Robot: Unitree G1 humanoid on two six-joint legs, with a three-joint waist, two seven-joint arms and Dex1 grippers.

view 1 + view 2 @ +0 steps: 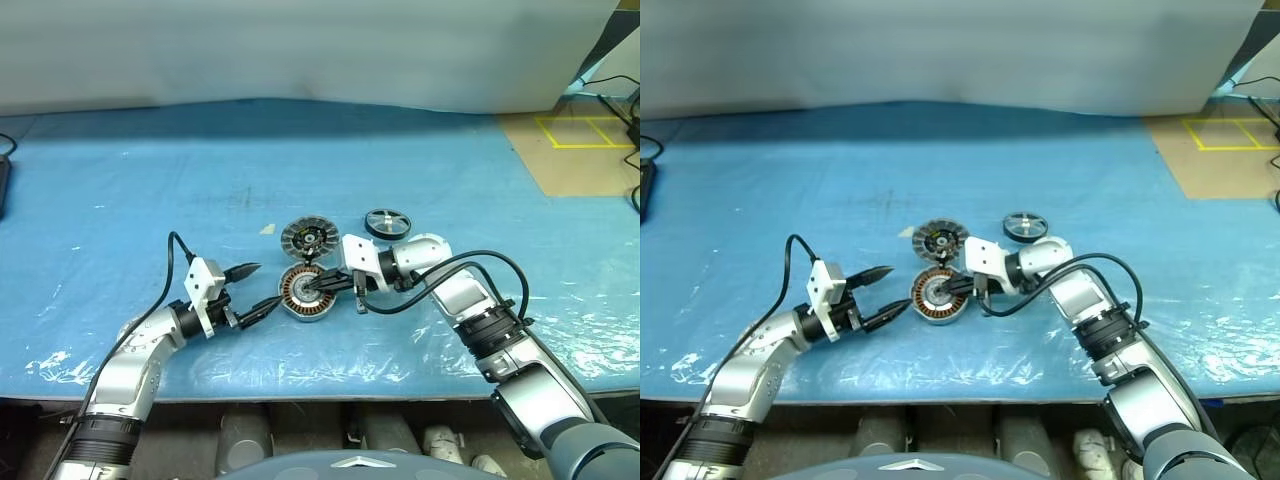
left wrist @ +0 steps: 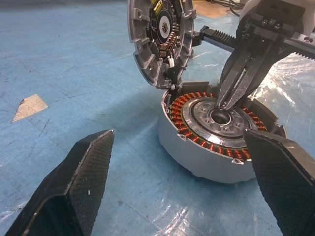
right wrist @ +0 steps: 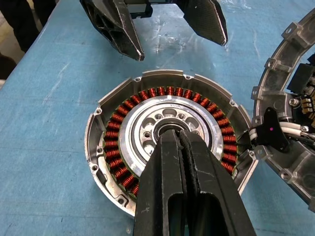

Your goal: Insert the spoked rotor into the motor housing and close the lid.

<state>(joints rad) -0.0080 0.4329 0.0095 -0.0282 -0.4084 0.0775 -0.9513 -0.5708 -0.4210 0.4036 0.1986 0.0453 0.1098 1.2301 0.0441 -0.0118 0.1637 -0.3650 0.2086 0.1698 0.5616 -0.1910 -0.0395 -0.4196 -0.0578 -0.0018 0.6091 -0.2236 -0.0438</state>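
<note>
The motor housing [image 3: 167, 147] lies on the blue tabletop [image 1: 150, 200], copper windings exposed, with the lid [image 1: 306, 238] propped open just behind it. The right claw [image 3: 178, 135], fingers together, points into the housing's central bore. The left claw [image 1: 254, 290] stands apart beside the housing. The spoked rotor [image 1: 387, 223] lies near the lid.

Lid [image 3: 290, 103] cropped at frame edge

Bright, even overhead light, soft short shadows under the arms, white glare patches on the wrinkled plastic sheet [image 1: 330, 365] along the table's near edge, wrist views crisp on the housing [image 3: 167, 142], near fingers [image 2: 74, 187] slightly soft
</note>
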